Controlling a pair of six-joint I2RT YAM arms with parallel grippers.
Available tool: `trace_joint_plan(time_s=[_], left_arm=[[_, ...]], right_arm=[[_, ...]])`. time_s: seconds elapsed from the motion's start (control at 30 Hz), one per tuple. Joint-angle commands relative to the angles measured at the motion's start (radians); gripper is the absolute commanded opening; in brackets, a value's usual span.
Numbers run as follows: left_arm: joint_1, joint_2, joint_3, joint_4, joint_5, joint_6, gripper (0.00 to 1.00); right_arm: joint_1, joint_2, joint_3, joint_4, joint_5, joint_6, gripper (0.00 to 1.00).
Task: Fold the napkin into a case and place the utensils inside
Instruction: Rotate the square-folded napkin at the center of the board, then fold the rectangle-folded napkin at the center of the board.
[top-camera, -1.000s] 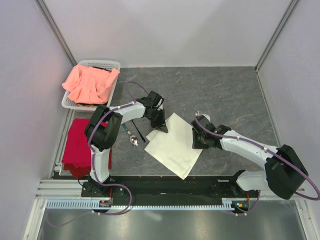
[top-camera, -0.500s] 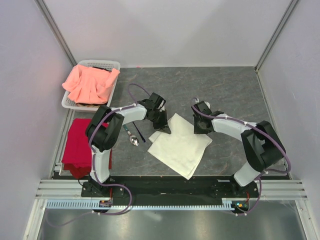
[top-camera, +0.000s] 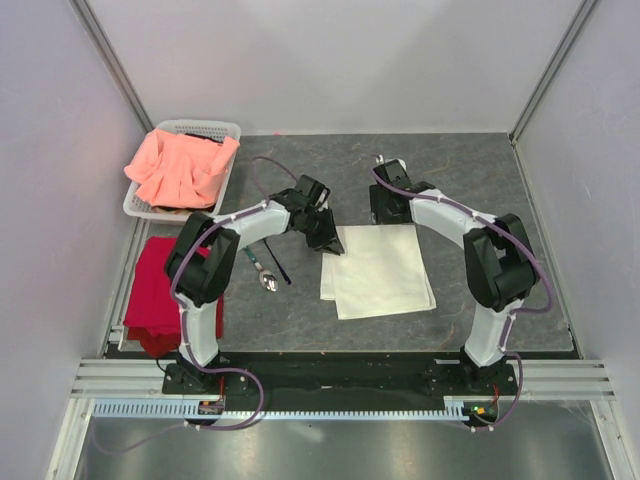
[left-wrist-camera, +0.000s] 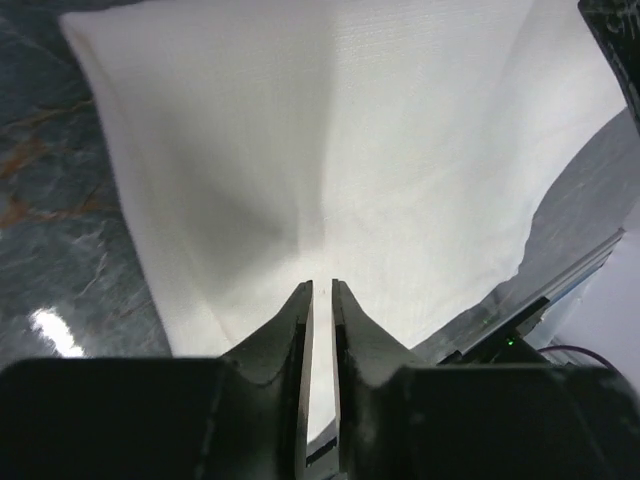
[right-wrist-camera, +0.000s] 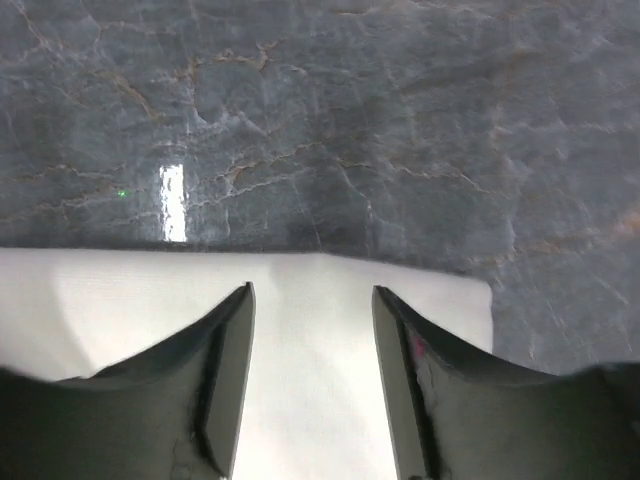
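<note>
Jaws on the left gripper (left-wrist-camera: 321, 288) stand only a narrow slit apart, and we see white cloth through the gap. Its tips sit at the far left corner of the napkin (top-camera: 380, 272), where the cloth rises in a soft ridge towards them. We cannot tell whether they touch it or hang just above. The right gripper (right-wrist-camera: 313, 290) is plainly open, its two fingers spread wide over the far edge of the napkin near the right corner, with nothing between them.

We find the napkin folded into a flat cream rectangle in the middle of the table (top-camera: 470, 170). At its near left corner two layers lie slightly offset. The utensils (top-camera: 268, 272) lie on the bare table just left of the napkin, apart from it, the shiny spoon bowl towards us.

We see a dark grey, marbled table top that catches small glints of light. At its far left corner a white basket (top-camera: 215, 128) holds a salmon-pink cloth (top-camera: 180, 165), and a red cloth (top-camera: 155, 290) lies by the left edge. Pale walls (top-camera: 330, 60) close the space on three sides.
</note>
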Motion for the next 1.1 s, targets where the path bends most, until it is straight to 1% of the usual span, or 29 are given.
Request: trace_joint_plan(time_s=[0.0,0.03,0.07,0.1,0.13,0.17,0.2,0.23,0.27,0.33,0.37,0.4,0.5,0.6,0.63,0.67,0.7,0.8,0.87,0.97,1.07], left_arm=[[0.001,-0.170,-0.047,-0.032,-0.029,0.056,0.29],[-0.009,-0.223,-0.107,-0.030,-0.017,0.069,0.30],[-0.016,-0.248,-0.138,-0.032,-0.010,0.076,0.31],[-0.034,-0.282,-0.206,-0.030,-0.010,0.079,0.32],[-0.043,-0.337,-0.240,-0.027,-0.010,0.078,0.33],[-0.055,-0.369,-0.276,-0.023,-0.007,0.073,0.33],[-0.080,-0.395,-0.337,-0.014,-0.001,0.061,0.34],[-0.092,-0.419,-0.366,-0.003,0.005,0.053,0.34],[-0.103,-0.467,-0.394,0.000,0.006,0.043,0.35],[-0.124,-0.514,-0.481,0.035,0.016,0.001,0.37],[-0.126,-0.558,-0.509,0.048,0.020,-0.014,0.38],[-0.129,-0.580,-0.559,0.063,0.023,-0.040,0.40],[-0.131,-0.620,-0.621,0.102,0.022,-0.068,0.44],[-0.132,-0.604,-0.630,0.131,0.054,-0.082,0.44],[-0.132,-0.598,-0.630,0.135,0.065,-0.088,0.44],[-0.132,-0.597,-0.630,0.151,0.065,-0.092,0.43],[-0.134,-0.595,-0.634,0.157,0.065,-0.100,0.40],[-0.134,-0.589,-0.635,0.177,0.060,-0.111,0.37],[-0.135,-0.577,-0.630,0.180,0.071,-0.117,0.34],[-0.137,-0.555,-0.629,0.198,0.089,-0.131,0.32],[-0.137,-0.545,-0.626,0.207,0.082,-0.137,0.36]], right_arm=[[-0.009,-0.169,-0.059,-0.163,0.051,0.036,0.75],[-0.014,-0.243,-0.101,-0.170,0.035,0.059,0.78],[-0.025,-0.281,-0.145,-0.170,-0.010,0.070,0.80],[-0.028,-0.320,-0.232,-0.168,-0.031,0.079,0.81],[-0.034,-0.396,-0.276,-0.167,-0.047,0.100,0.81],[-0.048,-0.432,-0.319,-0.167,-0.063,0.110,0.81],[-0.055,-0.465,-0.390,-0.165,-0.089,0.119,0.81],[-0.069,-0.528,-0.425,-0.168,-0.106,0.132,0.80],[-0.101,-0.556,-0.454,-0.173,-0.118,0.142,0.80],[-0.135,-0.622,-0.534,-0.171,-0.178,0.157,0.76],[-0.166,-0.636,-0.560,-0.171,-0.192,0.175,0.74],[-0.176,-0.645,-0.601,-0.173,-0.199,0.186,0.72],[-0.192,-0.657,-0.644,-0.179,-0.206,0.221,0.69],[-0.190,-0.651,-0.658,-0.194,-0.213,0.261,0.65],[-0.190,-0.647,-0.660,-0.208,-0.224,0.266,0.61],[-0.189,-0.647,-0.666,-0.214,-0.226,0.275,0.51],[-0.187,-0.654,-0.669,-0.214,-0.224,0.289,0.48],[-0.189,-0.700,-0.680,-0.202,-0.183,0.294,0.44],[-0.187,-0.694,-0.675,-0.208,-0.208,0.294,0.36],[-0.189,-0.673,-0.684,-0.210,-0.212,0.314,0.34],[-0.186,-0.673,-0.699,-0.202,-0.221,0.326,0.34]])
